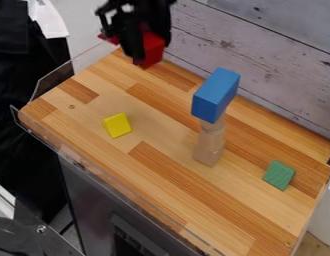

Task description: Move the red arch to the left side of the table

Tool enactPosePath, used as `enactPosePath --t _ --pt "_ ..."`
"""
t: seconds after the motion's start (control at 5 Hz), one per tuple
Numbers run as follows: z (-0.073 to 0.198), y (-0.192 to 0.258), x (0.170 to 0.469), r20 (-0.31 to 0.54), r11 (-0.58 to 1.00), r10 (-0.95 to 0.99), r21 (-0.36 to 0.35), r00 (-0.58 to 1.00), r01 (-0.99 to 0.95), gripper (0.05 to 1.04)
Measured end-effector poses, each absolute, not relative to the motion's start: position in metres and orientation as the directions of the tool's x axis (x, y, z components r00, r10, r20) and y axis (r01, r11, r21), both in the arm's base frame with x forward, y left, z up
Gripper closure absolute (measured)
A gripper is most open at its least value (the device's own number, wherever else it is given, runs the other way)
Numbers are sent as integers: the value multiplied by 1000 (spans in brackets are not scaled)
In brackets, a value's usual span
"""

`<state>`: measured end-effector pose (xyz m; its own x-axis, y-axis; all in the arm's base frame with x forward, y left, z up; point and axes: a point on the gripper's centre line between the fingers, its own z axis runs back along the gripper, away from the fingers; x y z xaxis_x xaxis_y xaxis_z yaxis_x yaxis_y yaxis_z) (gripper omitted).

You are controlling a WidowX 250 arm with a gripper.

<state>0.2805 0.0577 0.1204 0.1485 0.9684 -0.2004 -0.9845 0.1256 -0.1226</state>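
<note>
Gripper (149, 50) and red arch (153, 49), camera view. The black gripper hangs down from the top edge of the view, left of centre, over the far edge of the wooden tabletop (161, 132). Its fingers are closed about the arch, parted only by the thickness of the piece held; one dark finger crosses in front of the red surface. The arch lies between and behind the fingers, raised above the tabletop, with red portions visible to either side; its full outline is partly hidden. Nearer the viewer, a yellow block (117, 125) rests on the wood. To the right, a blue block (214, 95) surmounts an upright stack of natural-wood blocks (209, 147). Farther right lies a green block (280, 175), well apart from the gripper.
</note>
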Motion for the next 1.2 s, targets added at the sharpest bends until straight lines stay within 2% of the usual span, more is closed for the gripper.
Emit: enactPosePath --t 0.2,0.4,0.8,1.2 --pt "104 58 283 -207 114 969 -121 137 -986 504" --pt "81 56 287 -249 98 961 -104 121 -990 504" --pt "44 62 288 -300 51 952 -36 59 -998 504" --pt "28 72 290 -334 -32 942 -19 -24 -999 504"
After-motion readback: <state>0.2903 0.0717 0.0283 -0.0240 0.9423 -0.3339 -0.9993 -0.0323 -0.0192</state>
